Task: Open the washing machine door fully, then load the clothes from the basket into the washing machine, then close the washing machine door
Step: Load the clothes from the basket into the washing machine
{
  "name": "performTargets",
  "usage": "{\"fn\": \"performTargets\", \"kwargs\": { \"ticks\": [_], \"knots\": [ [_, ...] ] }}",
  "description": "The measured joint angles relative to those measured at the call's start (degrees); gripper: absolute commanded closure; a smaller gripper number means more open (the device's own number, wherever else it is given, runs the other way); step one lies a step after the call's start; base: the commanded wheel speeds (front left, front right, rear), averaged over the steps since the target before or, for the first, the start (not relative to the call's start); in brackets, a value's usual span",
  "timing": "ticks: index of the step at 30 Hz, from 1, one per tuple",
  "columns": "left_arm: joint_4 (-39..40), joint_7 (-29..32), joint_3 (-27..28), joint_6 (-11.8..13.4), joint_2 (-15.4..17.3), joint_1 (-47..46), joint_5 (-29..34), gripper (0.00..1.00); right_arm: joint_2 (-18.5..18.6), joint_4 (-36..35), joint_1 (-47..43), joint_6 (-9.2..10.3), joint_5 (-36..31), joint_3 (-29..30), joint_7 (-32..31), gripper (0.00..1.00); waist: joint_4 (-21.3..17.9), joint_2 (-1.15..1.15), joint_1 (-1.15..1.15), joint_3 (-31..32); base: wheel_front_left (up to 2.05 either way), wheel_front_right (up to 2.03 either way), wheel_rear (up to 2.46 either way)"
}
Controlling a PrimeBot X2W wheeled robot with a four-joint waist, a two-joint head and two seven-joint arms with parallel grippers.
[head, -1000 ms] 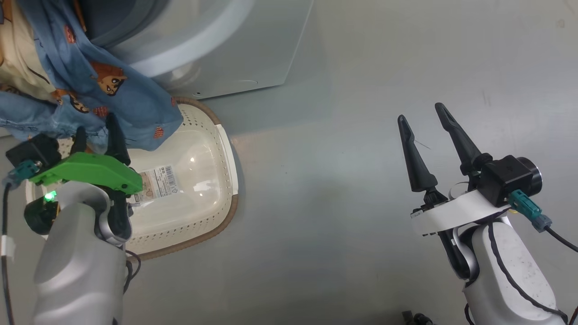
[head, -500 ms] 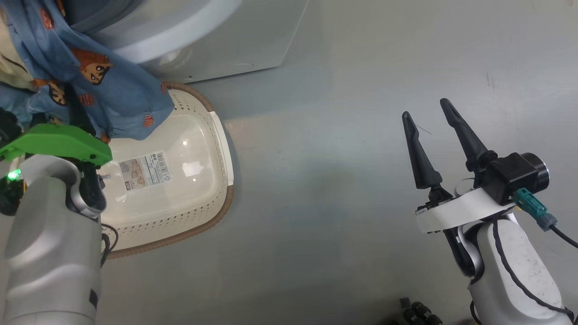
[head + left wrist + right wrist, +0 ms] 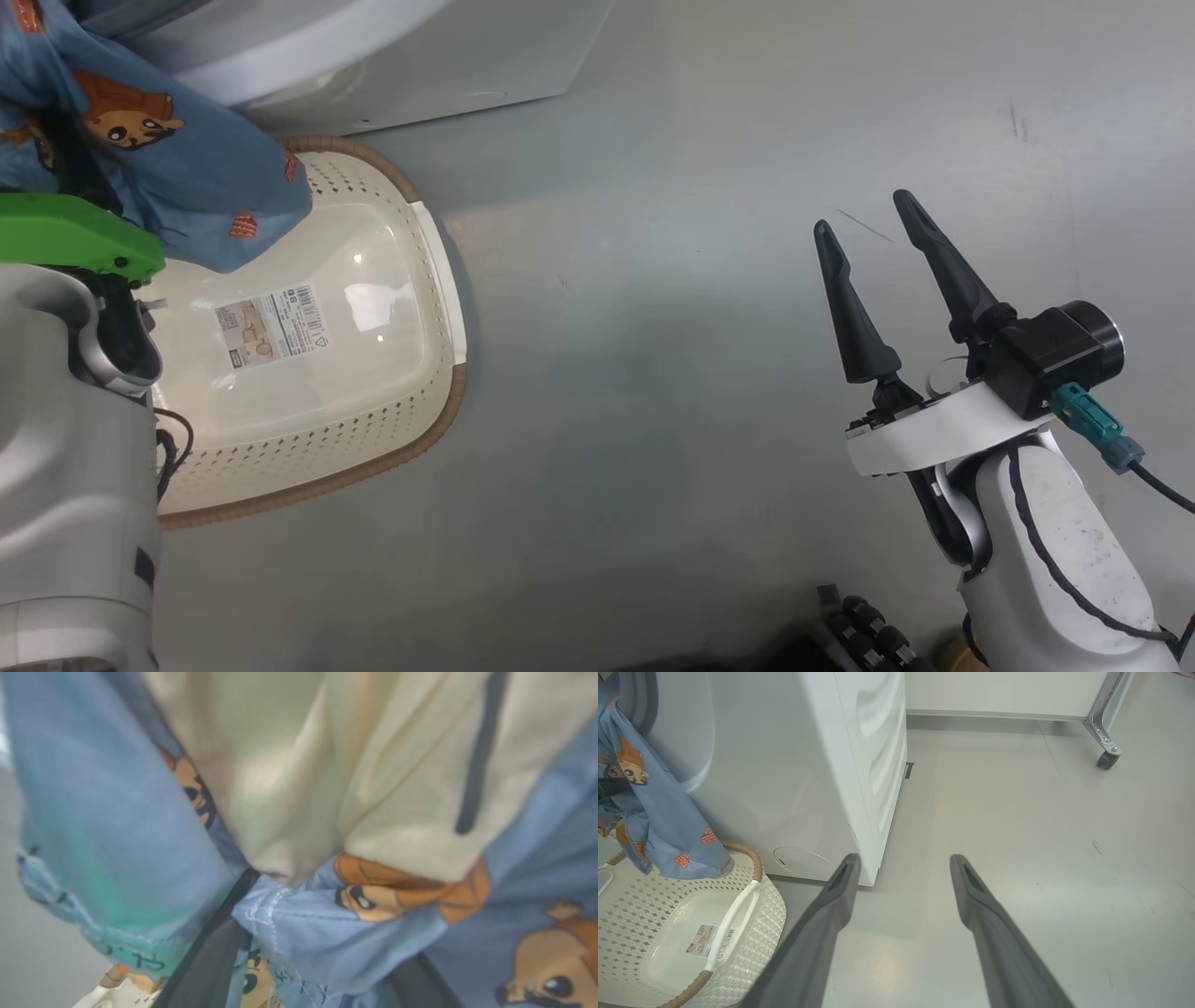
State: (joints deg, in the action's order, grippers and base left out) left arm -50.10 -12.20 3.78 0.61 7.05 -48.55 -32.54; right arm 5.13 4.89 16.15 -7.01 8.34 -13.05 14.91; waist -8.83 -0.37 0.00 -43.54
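Clothes (image 3: 187, 177) hang at upper left over the basket (image 3: 456, 401), bunched between wide fingers of the left end effector (image 3: 317, 942) (whether it grips, I cannot tell). If loosely held, they may slide out. The right end effector (image 3: 864, 217) gapes empty.

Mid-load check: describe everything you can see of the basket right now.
The basket is a cream-white plastic tub, rounded rectangle, with perforated walls, a brown woven-look rim and a white side handle. It sits upright on the grey floor, close to the washing machine. Its glossy base is bare apart from a barcode sticker. Blue clothes hang over its corner nearest the machine; whether they touch it is unclear.
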Motion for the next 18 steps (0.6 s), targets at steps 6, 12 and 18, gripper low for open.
{"fn": "performTargets", "kwargs": {
  "ticks": [6, 12, 18],
  "knots": [
    [-0.2, -3.5, -0.4, 0.0, 0.3, 0.1, 1.1, 0.00, -0.1, -0.3, 0.6, 0.00, 0.0, -0.1, 0.0, 0.00, -0.6, 0.00, 0.00, -1.8, 0.00, 0.00, 0.00],
    [0.7, -5.9, -0.5, -0.2, 0.2, 0.1, 1.7, 0.30, -0.1, -0.5, 1.1, 0.00, 0.0, 0.5, 0.0, 0.00, -0.7, 0.00, 0.00, -3.1, 0.00, 0.00, 0.00],
    [-1.0, -4.7, -0.1, -2.1, -0.9, -2.0, 1.0, 1.00, -0.1, -0.4, 1.2, 0.00, -0.4, 1.6, 0.0, 0.00, 0.2, 0.00, 0.00, -3.0, 0.00, 0.00, 0.00]
  ]
}}
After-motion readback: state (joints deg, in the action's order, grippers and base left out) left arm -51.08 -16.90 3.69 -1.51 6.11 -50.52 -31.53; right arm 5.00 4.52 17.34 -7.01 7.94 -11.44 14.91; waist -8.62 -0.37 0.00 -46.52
